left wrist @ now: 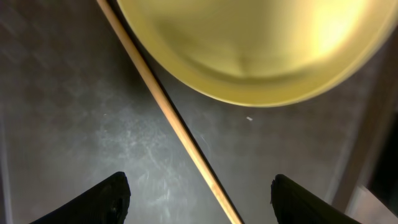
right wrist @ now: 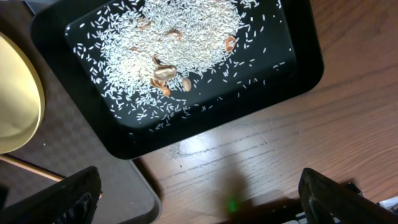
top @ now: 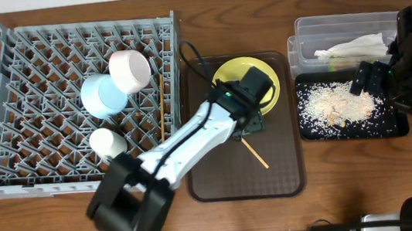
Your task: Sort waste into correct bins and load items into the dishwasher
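left gripper [left wrist: 200,196] partly open, empty, straddling chopstick [left wrist: 168,112] for a likely pinch; yellow plate [left wrist: 249,50] at 12 o'clock. right gripper [right wrist: 199,199] open, empty, idle.

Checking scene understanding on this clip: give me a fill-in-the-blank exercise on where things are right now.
1. The tray holding the rice scraps is ____.
2. The serving tray under the yellow plate is ____.
3. The left claw straddles a chopstick with its jaws ____.
4. In the dish rack, the bowl next to the white bowl is light ____.
Missing words: black; brown; open; blue.
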{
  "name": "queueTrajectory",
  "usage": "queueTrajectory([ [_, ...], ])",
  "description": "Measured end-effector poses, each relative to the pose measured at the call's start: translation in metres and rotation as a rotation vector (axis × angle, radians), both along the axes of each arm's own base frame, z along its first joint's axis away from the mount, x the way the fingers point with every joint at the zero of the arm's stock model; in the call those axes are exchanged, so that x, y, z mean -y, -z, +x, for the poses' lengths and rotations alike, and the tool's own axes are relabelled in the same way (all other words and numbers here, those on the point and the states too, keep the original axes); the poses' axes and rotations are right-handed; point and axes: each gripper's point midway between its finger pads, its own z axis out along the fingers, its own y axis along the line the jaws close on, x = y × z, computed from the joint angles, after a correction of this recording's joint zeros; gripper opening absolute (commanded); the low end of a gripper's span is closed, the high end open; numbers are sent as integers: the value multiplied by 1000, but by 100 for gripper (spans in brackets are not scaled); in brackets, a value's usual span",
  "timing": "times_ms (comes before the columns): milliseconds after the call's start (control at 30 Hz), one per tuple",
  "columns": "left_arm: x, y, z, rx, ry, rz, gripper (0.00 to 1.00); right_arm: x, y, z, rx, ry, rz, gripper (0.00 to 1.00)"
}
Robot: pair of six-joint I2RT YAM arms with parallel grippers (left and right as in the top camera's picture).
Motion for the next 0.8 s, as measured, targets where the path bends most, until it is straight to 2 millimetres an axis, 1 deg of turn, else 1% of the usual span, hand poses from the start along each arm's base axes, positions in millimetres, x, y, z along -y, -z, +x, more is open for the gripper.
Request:
queueTrajectory([
  [100, -2, 21, -2, -35, -23, 37, 76, 0, 0, 0, 0, 0, 0, 99],
  [200, -5, 37, -4, -61, -35, 69, 76, 0, 0, 0, -1, 0, 0, 99],
  [333, -8, 53, -6, -91, -47, 96, 75, 0, 0, 0, -1, 0, 0, 99],
  [433, -9, 59, -8, -108, -53, 106, 62, 0, 0, 0, -1, 0, 0, 99],
  [467, -9, 59, -9, -109, -54, 108, 59, 0, 0, 0, -1, 0, 0, 99],
  [533, -9, 59, -9, -112, -55, 105, 50, 0, 0, 0, -1, 0, 0, 99],
  [567, -9, 59, -10, -114, -58, 106, 49, 0, 0, 0, -1, 0, 0, 99],
  [700, -11, 60, -12, -123, -55, 112, 37, 0, 0, 0, -2, 0, 0, 99],
  [800, -13, 61, -14, -130, -55, 121, 26, 0, 0, 0, -2, 0, 0, 99],
])
